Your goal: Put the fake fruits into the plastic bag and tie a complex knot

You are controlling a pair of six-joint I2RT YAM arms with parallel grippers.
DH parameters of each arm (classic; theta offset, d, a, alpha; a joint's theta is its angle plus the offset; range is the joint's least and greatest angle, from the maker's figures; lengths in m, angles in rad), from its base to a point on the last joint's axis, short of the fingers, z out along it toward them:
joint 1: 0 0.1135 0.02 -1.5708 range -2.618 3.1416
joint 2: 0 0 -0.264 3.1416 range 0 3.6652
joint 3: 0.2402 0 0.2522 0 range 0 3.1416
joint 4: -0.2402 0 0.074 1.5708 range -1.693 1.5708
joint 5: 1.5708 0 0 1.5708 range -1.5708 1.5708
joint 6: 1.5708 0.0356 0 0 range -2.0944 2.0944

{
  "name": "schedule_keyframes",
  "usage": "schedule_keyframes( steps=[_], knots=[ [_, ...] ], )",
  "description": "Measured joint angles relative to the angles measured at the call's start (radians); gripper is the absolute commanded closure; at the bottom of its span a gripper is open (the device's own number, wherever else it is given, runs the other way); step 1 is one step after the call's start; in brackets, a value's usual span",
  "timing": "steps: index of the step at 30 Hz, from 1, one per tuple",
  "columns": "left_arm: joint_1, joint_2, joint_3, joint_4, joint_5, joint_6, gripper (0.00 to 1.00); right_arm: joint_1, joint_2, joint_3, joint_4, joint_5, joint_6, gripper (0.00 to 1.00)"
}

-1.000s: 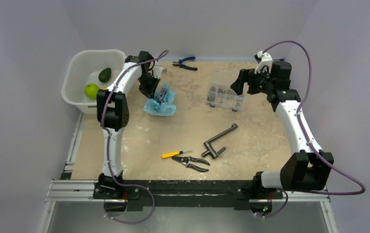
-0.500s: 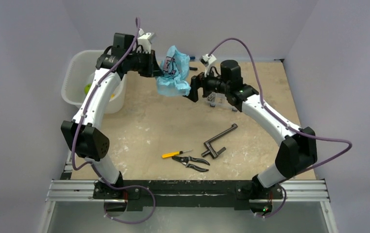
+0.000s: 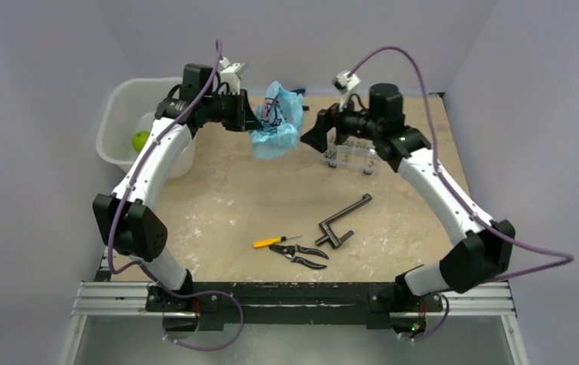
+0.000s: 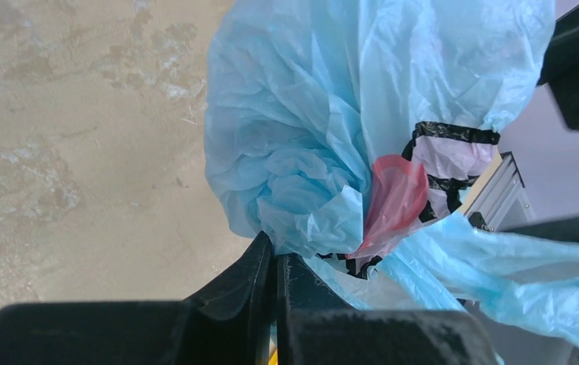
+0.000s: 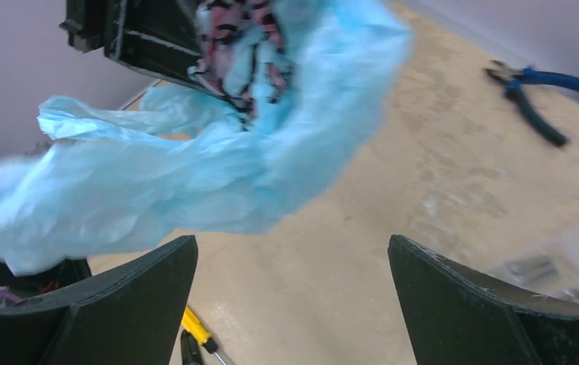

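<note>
The light-blue plastic bag [image 3: 275, 128] with dark and pink print hangs crumpled in the air above the back of the table. My left gripper [image 3: 250, 118] is shut on its film from the left. In the left wrist view the jaws [image 4: 275, 257] are pressed together on a fold of the bag [image 4: 309, 137]. My right gripper [image 3: 314, 134] stands open just right of the bag, apart from it. Its fingers [image 5: 290, 239] are spread wide beside the bag [image 5: 195, 175], with nothing between them. One bright green round fake fruit [image 3: 140, 140] lies in the white tub [image 3: 119, 99]. No knot is in view.
A clear compartment box [image 3: 351, 152] sits under the right wrist. A dark metal clamp [image 3: 341, 223], a yellow screwdriver [image 3: 275, 242] and black pliers [image 3: 302, 255] lie mid-table. Blue pliers [image 5: 537, 99] lie at the back edge. The left forearm crosses over the tub.
The left gripper has lifted the bag off the table and carried it up and right. The right arm swung in towards the bag, then drew back a little to the right.
</note>
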Motion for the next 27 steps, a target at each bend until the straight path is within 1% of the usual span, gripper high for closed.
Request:
schedule_keyframes(
  steps=[3, 5, 8, 10, 13, 16, 17, 18, 20, 22, 23, 25, 27],
  knots=[
    [0.006, -0.032, -0.006, 0.023, -0.002, 0.009, 1.0, -0.09, -0.097, 0.012, -0.053, -0.01, 0.01, 0.01],
    [0.006, -0.055, -0.017, 0.042, -0.002, 0.009, 1.0, -0.103, -0.134, 0.043, -0.038, -0.01, 0.048, 0.01],
    [0.005, -0.068, -0.019, 0.061, 0.005, 0.008, 1.0, -0.063, -0.134, 0.097, 0.029, 0.013, 0.115, 0.01],
    [0.0, -0.068, -0.019, 0.071, 0.007, 0.007, 1.0, -0.032, -0.114, 0.101, 0.064, 0.036, 0.148, 0.01],
    [-0.01, -0.068, -0.019, 0.085, 0.019, -0.002, 1.0, 0.026, -0.054, 0.079, 0.096, 0.076, 0.175, 0.01],
    [-0.016, -0.073, -0.031, 0.126, 0.076, -0.026, 1.0, 0.068, 0.002, 0.023, 0.099, 0.111, 0.177, 0.01],
    [-0.016, -0.08, -0.042, 0.143, 0.106, -0.034, 1.0, 0.076, 0.013, 0.0, 0.094, 0.124, 0.171, 0.04],
    [-0.016, -0.088, -0.053, 0.155, 0.131, -0.043, 1.0, 0.082, 0.021, -0.024, 0.085, 0.134, 0.159, 0.12],
    [-0.012, -0.112, -0.08, 0.181, 0.198, -0.066, 1.0, 0.08, 0.022, -0.069, 0.058, 0.152, 0.126, 0.24],
    [-0.004, -0.143, -0.106, 0.213, 0.273, -0.102, 1.0, 0.073, 0.007, -0.106, 0.058, 0.141, 0.091, 0.43],
    [0.002, -0.158, -0.118, 0.232, 0.309, -0.125, 1.0, 0.069, -0.011, -0.131, 0.062, 0.131, 0.074, 0.59],
    [0.013, -0.183, -0.148, 0.284, 0.385, -0.189, 1.0, 0.065, -0.062, -0.171, 0.068, 0.09, 0.04, 0.99],
    [0.027, -0.205, -0.182, 0.35, 0.444, -0.259, 1.0, 0.065, -0.108, -0.18, 0.071, 0.052, 0.006, 1.0]
  ],
)
